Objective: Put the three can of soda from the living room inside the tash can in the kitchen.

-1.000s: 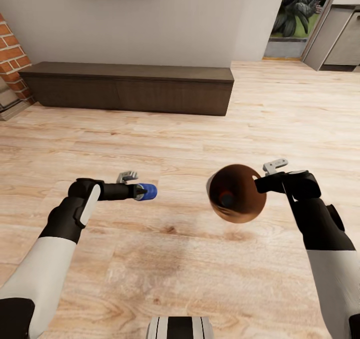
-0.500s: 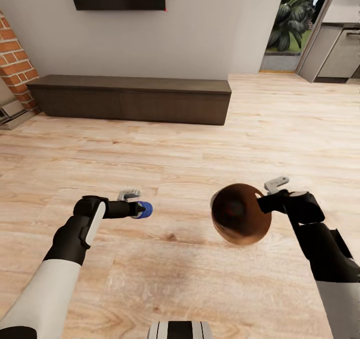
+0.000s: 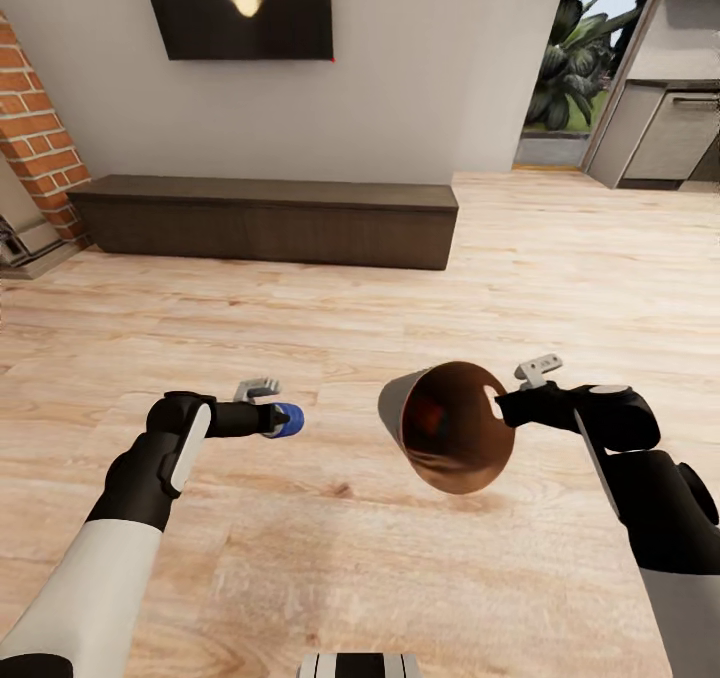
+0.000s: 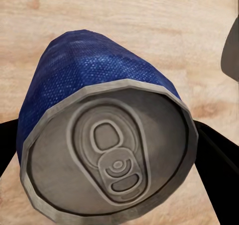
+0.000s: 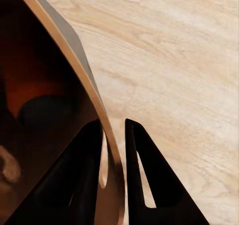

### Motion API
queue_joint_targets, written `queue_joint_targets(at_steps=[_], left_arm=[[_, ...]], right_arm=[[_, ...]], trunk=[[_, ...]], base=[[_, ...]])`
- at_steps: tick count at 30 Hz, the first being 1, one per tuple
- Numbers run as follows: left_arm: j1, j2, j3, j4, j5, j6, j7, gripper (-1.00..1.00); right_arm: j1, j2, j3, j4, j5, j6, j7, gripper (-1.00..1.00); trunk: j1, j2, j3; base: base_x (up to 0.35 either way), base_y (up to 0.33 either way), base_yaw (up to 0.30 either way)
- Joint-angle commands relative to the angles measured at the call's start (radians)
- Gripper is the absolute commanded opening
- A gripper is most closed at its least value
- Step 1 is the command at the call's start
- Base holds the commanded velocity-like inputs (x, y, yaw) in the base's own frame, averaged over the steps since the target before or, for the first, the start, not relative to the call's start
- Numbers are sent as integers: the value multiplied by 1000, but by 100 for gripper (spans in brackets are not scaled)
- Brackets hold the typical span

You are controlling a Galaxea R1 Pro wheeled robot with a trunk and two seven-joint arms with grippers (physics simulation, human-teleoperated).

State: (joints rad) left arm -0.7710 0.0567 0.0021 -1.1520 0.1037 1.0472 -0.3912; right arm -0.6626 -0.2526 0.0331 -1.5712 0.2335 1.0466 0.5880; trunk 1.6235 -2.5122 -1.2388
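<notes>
Blue soda can [image 3: 290, 419] is clamped in the left gripper [image 3: 278, 418], lying on its side, long axis horizontal and aimed at 3 o'clock toward the bin. Grey tash can [image 3: 447, 426] hangs from the right gripper [image 3: 505, 407], fingers pinched over its rim, mouth tilted toward the robot. Can and bin are near but apart, level with each other above the plank floor [image 3: 560, 258]. Kitchen cabinets [image 3: 655, 128] lie at 1 o'clock. Left arm is judged the one to close the gap.

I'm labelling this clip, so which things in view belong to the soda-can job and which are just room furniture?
Job:
- dark blue soda can, held in the left tool
- trash can, gripped at its rim by the right tool, tilted, something orange inside

Just there:
- low dark wood bench
- wall television
- brick fireplace
</notes>
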Motion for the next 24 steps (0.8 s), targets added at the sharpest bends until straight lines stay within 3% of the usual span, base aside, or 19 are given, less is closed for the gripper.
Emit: queue_joint_targets(at_steps=[1, 24], left_arm=[[0, 0, 0, 0, -1, 0, 0, -100], [0, 0, -2, 10, -2, 0, -4, -100]], right_arm=[[0, -1, 0, 1, -8, 1, 2, -100], [37, -5, 0, 5, -10, 1, 11, -100]], trunk=[[0, 0, 4], [-10, 5, 89]], base=[[0, 0, 0], [0, 0, 0]])
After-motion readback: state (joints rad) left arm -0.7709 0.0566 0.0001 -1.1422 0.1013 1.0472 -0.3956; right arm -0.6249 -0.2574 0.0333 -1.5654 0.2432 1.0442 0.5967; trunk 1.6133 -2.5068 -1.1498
